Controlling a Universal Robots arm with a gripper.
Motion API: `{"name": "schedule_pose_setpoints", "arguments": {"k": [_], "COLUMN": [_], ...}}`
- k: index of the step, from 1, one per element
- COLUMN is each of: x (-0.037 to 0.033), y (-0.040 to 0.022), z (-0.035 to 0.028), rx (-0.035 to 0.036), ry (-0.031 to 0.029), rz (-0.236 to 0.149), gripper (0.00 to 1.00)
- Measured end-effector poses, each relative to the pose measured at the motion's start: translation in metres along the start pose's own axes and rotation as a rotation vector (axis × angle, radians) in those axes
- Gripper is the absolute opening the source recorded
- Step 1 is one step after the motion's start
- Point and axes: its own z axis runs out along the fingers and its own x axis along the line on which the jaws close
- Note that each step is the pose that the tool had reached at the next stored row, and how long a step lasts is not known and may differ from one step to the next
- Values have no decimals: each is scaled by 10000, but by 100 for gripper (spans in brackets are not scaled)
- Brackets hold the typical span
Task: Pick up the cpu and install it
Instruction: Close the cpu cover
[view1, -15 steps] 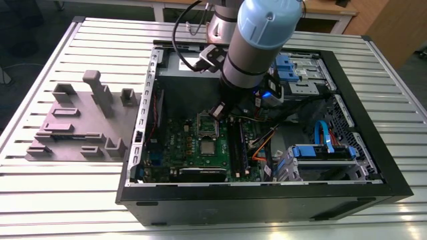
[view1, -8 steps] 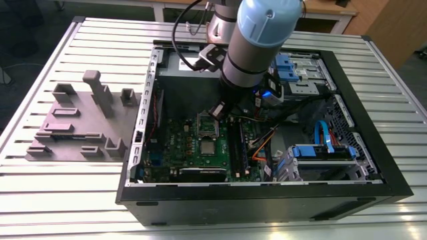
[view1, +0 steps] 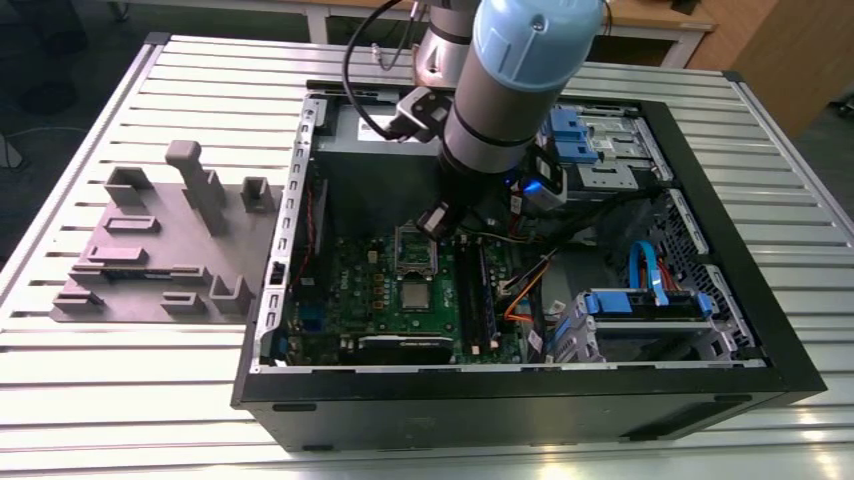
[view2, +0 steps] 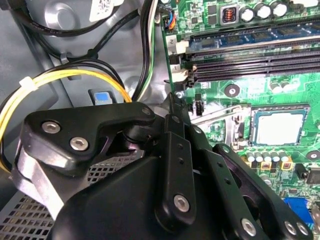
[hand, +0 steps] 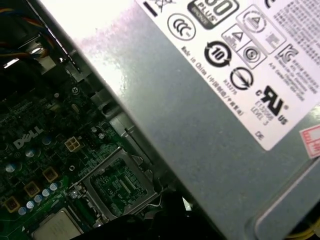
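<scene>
The end effector is being held over the motherboard, just beyond the open socket frame. It is fully shut. The cpu is lying on the board, nearer than the frame.

Small flat square silver-topped cpu is seated on green motherboard inside open black computer case; mauve-grey plastic tray is set beside the case, toward the exterior view's left.

In the exterior view the arm covers part of the open computer case, and the pincer's tips are too small and dark to tell their state. In the second wrist view the pincer's black body hides the lower motherboard. In the first wrist view the cpu is cut off by the picture's edge, as is the power-supply box
</scene>
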Motion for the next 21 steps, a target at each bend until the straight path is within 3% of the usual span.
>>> {"name": "schedule_pose_setpoints", "arguments": {"k": [4,11,21], "x": [-1,-2,-2], "y": [4,7,8], "z": [-12,-32,-38], "rx": [-6,-32,-43], "ry": [9,82,90], "rz": [2,18,20], "gripper": [10,10,10]}}
